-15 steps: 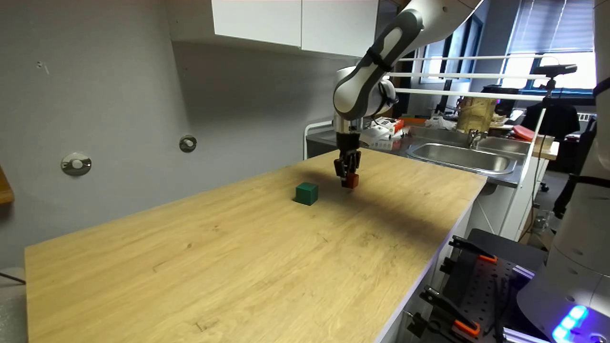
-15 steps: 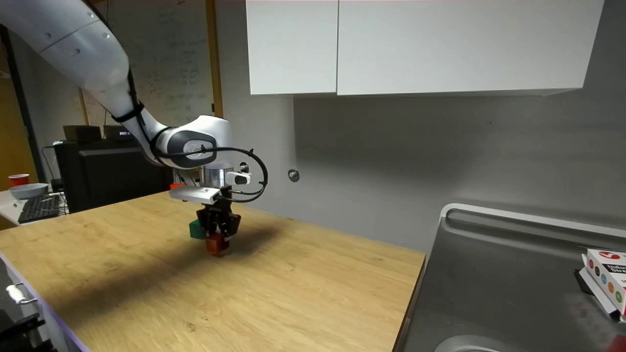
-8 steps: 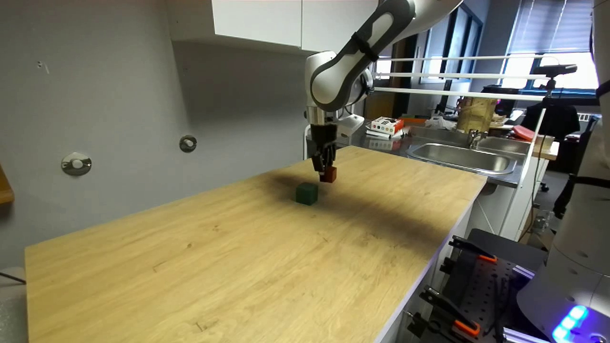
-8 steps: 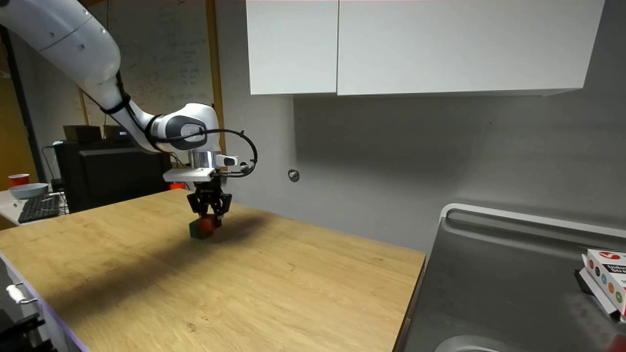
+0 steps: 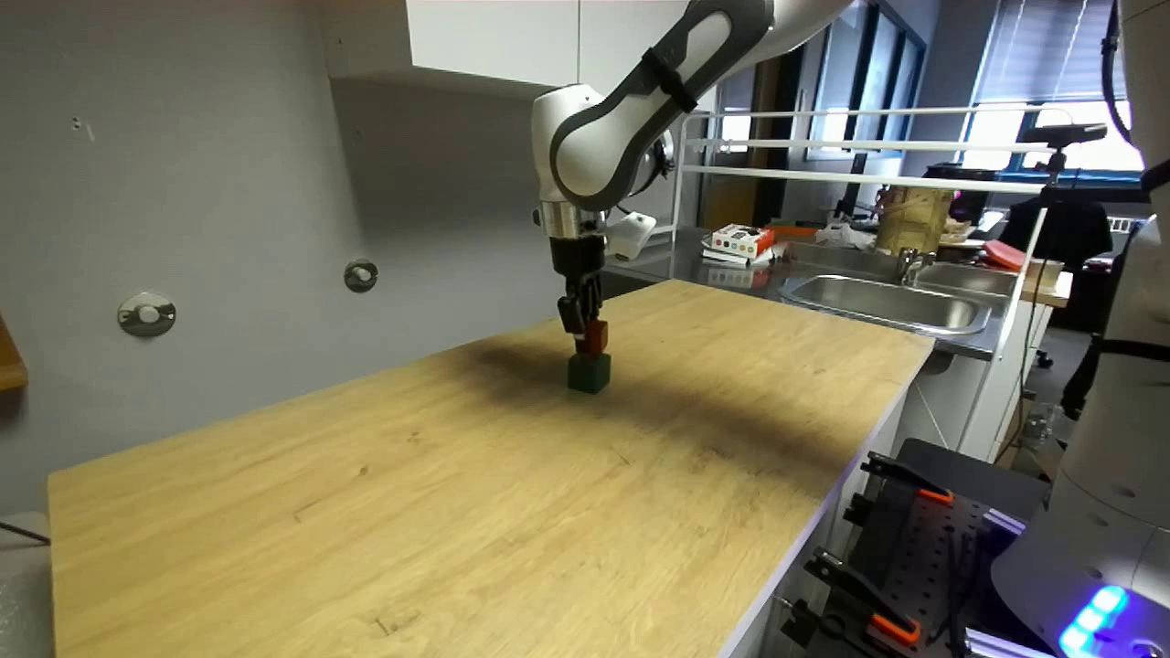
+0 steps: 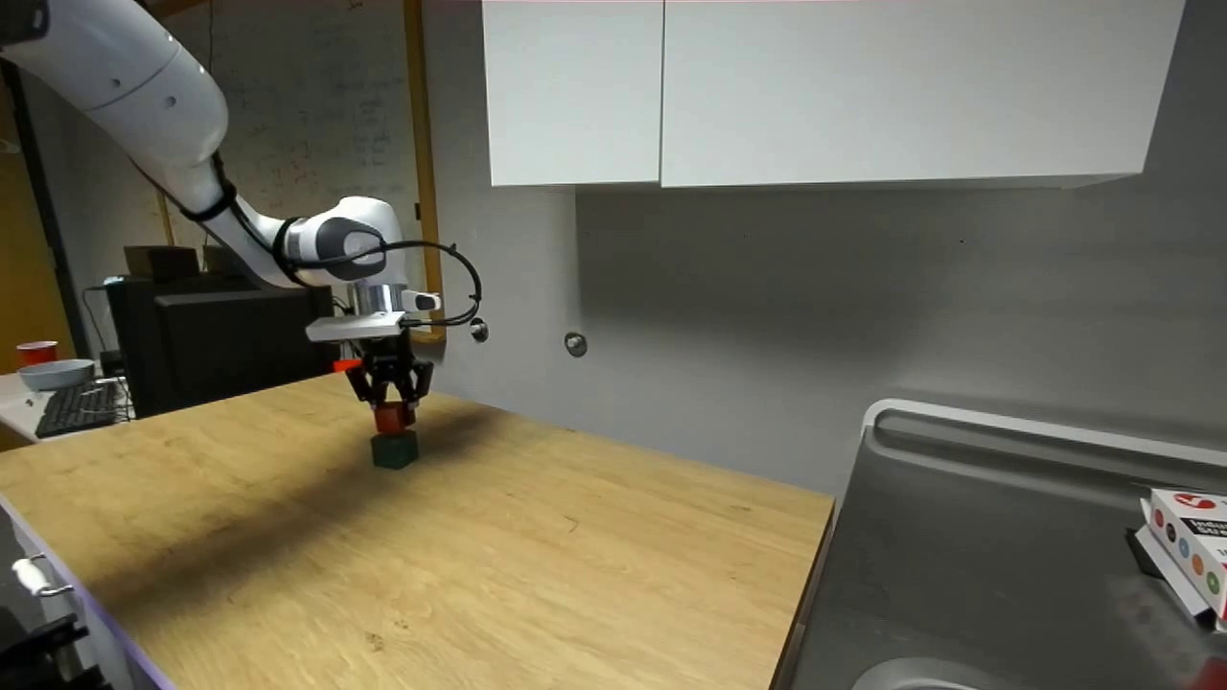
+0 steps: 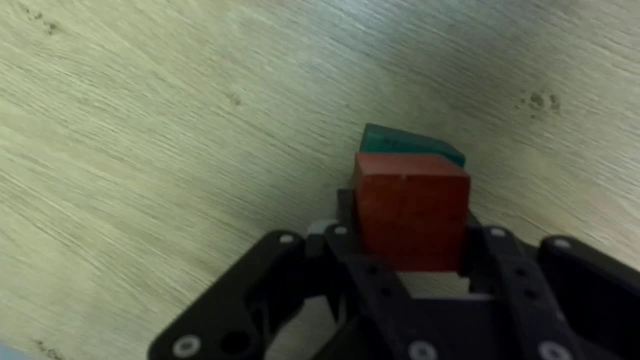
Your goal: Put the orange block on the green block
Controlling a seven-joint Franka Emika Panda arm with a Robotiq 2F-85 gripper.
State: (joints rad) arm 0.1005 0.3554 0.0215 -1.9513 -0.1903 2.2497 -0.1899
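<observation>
My claw [image 7: 410, 220] was clamped on the orange block [image 7: 414, 212], and the green block [image 7: 405, 142] below peeked toward twelve o'clock in the wrist view, contact unclear, so I judged careful lowering was next.

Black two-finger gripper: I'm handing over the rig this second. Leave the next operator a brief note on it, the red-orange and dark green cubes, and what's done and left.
Black two-finger gripper: closed on the small red-orange cube.
Small dark green cube: on the light wood-grain tabletop, under the red-orange one in both exterior views; no gap shows, though firm contact can't be confirmed. In the wrist view, green peeks past one edge.
Done: red-orange cube gripped and positioned over the green.
Left: release not yet made; probably check seating, open, then lift straight up.
</observation>
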